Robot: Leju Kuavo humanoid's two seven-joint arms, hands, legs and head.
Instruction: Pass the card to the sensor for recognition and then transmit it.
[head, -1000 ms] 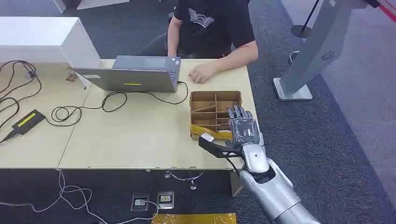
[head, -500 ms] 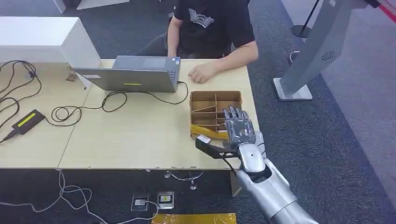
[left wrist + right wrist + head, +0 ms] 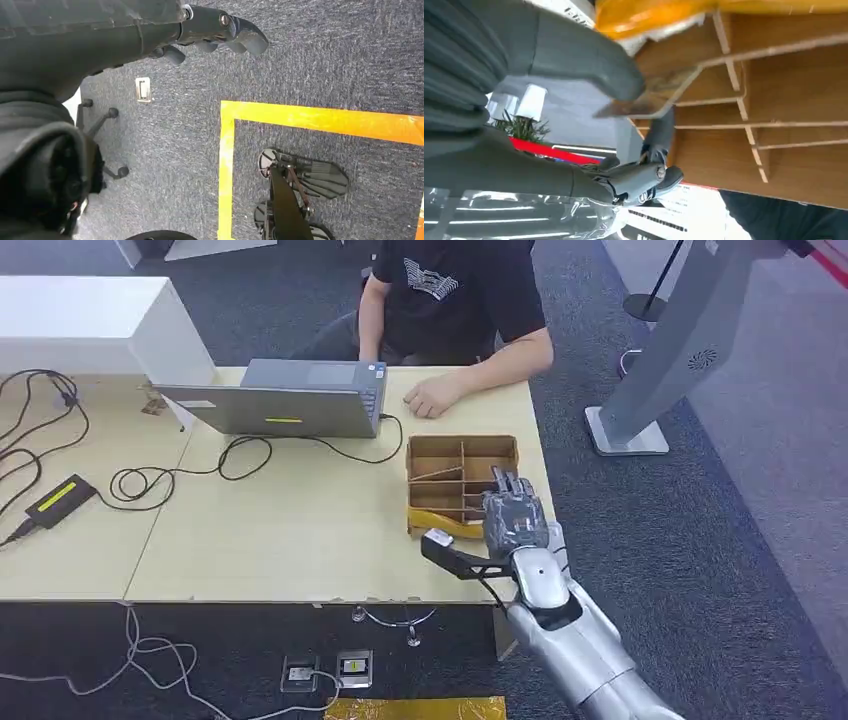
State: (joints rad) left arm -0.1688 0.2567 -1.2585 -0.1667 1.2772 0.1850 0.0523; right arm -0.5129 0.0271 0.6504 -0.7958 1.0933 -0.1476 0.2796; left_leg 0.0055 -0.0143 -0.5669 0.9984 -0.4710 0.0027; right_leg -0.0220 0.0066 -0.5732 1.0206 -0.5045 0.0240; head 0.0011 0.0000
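My right hand [image 3: 512, 518] hangs over the front compartments of the brown divided cardboard box [image 3: 462, 452] at the table's right front, its fingers curled down into the box. In the right wrist view a thin brownish card [image 3: 659, 92] sits tilted between the thick grey thumb [image 3: 589, 55] and a dark finger [image 3: 659, 131], which pinch it. A flat black device with a yellow strip [image 3: 60, 498] lies far off on the table's left. My left hand [image 3: 220, 31] hangs over the carpet, holding nothing.
A person sits at the far side with a hand [image 3: 432, 397] resting on the table behind the box. A grey laptop [image 3: 285, 400] and loose black cables [image 3: 150, 480] occupy the middle and left. A white box [image 3: 90, 325] stands far left.
My right hand has shifted slightly left and down over the box, and its fingers have curled from spread flat down into the front compartments.
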